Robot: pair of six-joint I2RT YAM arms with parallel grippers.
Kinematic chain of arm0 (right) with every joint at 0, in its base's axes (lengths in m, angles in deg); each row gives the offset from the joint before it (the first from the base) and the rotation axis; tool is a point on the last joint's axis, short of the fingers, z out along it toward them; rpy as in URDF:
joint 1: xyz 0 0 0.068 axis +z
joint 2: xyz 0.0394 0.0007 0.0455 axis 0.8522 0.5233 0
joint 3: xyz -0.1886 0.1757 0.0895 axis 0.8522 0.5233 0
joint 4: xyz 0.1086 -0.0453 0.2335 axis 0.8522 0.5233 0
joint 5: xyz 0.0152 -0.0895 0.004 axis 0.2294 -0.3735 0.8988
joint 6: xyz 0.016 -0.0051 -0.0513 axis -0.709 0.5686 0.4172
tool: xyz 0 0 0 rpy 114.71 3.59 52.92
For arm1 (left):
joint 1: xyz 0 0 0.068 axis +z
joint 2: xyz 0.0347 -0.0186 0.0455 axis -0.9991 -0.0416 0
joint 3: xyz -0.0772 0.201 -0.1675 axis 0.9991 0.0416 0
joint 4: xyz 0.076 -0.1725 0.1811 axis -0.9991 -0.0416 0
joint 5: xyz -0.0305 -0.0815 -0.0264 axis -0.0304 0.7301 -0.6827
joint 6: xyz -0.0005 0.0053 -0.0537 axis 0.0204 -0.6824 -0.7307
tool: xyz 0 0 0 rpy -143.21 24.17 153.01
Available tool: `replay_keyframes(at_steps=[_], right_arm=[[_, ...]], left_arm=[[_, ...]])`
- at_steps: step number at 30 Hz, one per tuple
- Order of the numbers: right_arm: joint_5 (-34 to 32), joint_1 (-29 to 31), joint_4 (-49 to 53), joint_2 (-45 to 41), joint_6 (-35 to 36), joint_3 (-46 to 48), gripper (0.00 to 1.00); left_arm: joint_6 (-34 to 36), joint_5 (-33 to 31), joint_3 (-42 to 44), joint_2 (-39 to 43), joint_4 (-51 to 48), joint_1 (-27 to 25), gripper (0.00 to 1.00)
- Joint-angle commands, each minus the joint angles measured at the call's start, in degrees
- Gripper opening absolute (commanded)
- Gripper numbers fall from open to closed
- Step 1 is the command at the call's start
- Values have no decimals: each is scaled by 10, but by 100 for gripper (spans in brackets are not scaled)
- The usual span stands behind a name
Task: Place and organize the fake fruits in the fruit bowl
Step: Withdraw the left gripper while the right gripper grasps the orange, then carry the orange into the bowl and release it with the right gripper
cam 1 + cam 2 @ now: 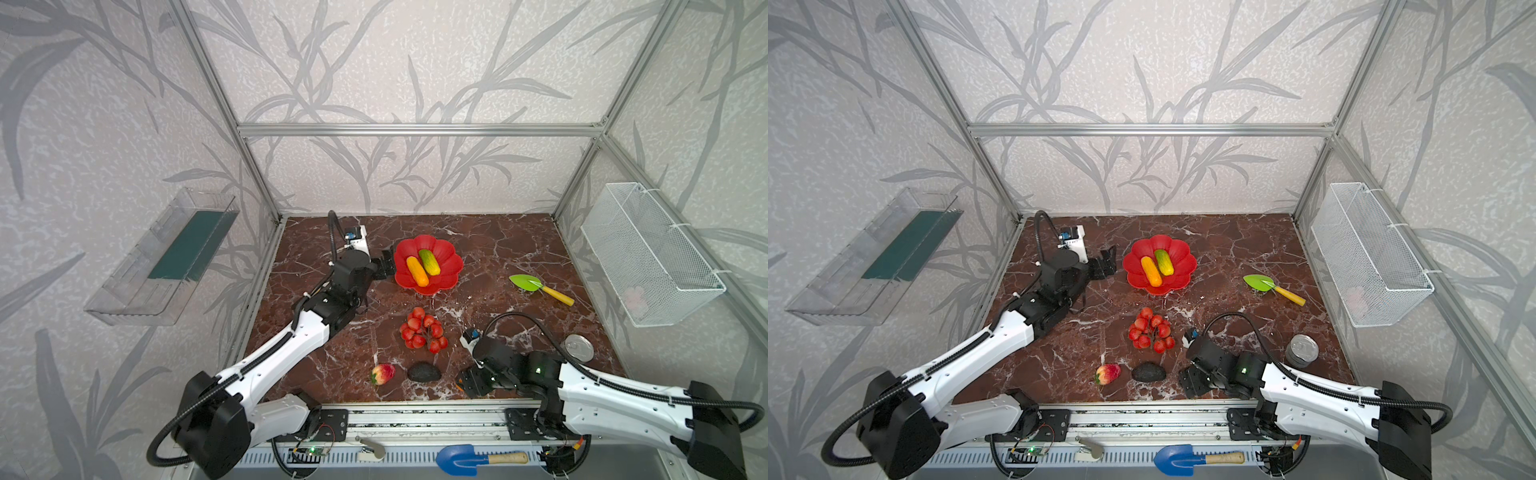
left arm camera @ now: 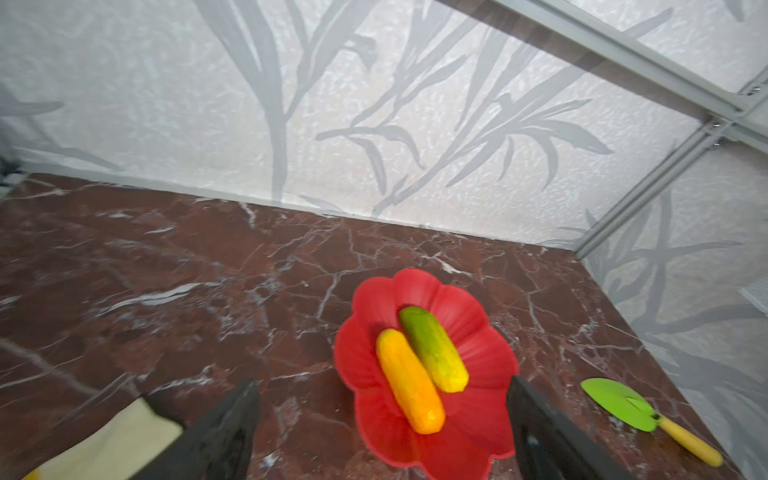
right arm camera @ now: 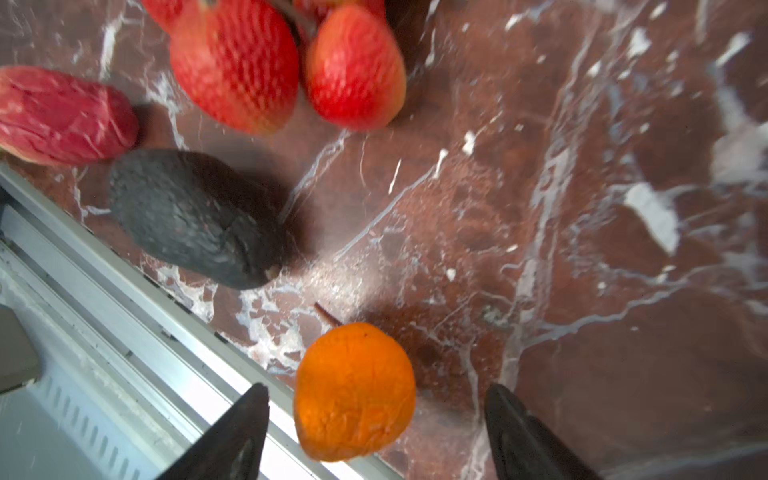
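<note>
The red fruit bowl (image 1: 448, 252) (image 1: 1181, 252) (image 2: 457, 301) holds the orange-yellow cob (image 1: 417, 271) (image 2: 409, 382) and the green-yellow cucumber (image 1: 429, 262) (image 2: 434, 349) side by side. My left gripper (image 1: 384, 266) (image 2: 382, 386) is open and empty high in the air, short of the bowl. On the marble lie the lychees, the peach (image 1: 383, 373) (image 3: 62, 116) and the avocado (image 1: 423, 371) (image 3: 195, 216). My right gripper (image 1: 467, 380) (image 3: 376, 390) stands open around the small orange (image 3: 353, 390) by the front edge, with gaps on both sides.
A green toy shovel (image 1: 540, 289) (image 2: 623, 405) lies right of the bowl. A metal can (image 1: 579, 348) stands behind the right arm. A wire basket (image 1: 648, 253) and a clear tray (image 1: 166, 257) hang on the side walls. The metal front rail (image 3: 124, 332) runs beside the orange.
</note>
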Motion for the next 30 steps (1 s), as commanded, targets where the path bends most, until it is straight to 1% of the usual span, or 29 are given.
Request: replay_keyframes(at_steps=[1, 5, 8, 13, 15, 17, 19, 21, 22, 24, 27, 30], right_arm=[[-8, 14, -31, 19, -37, 6, 79], [-11, 15, -58, 49, -39, 3, 72], [-27, 17, -69, 62, -36, 2, 65], [-39, 17, -65, 84, -26, -12, 45], [-65, 16, -37, 77, -15, -30, 40], [-107, 16, -14, 56, 4, -49, 38], [-148, 5, 9, 29, 43, -75, 38], [-157, -38, 9, 15, 89, -107, 37], [-149, -65, -4, 15, 110, -120, 37], [-112, -123, -48, 35, 152, -152, 37], [-74, -184, -104, 109, 200, -216, 37], [-39, -237, -159, 209, 224, -276, 37]], left_arm=[[-27, -47, 45, 71, 4, 14, 94], [-45, -57, 94, 138, -31, 26, 94], [-51, -59, 115, 170, -64, 33, 94], [-72, -46, 140, 207, -119, 39, 94], [-84, -41, 152, 224, -135, 39, 94], [-94, -31, 163, 241, -151, 40, 94], [-96, -11, 174, 258, -166, 39, 93], [-103, 10, 177, 274, -198, 39, 92], [-107, 19, 179, 281, -211, 39, 91], [-117, 41, 188, 296, -233, 40, 90], [-131, 72, 199, 317, -262, 39, 89], [-142, 98, 206, 338, -284, 40, 88]])
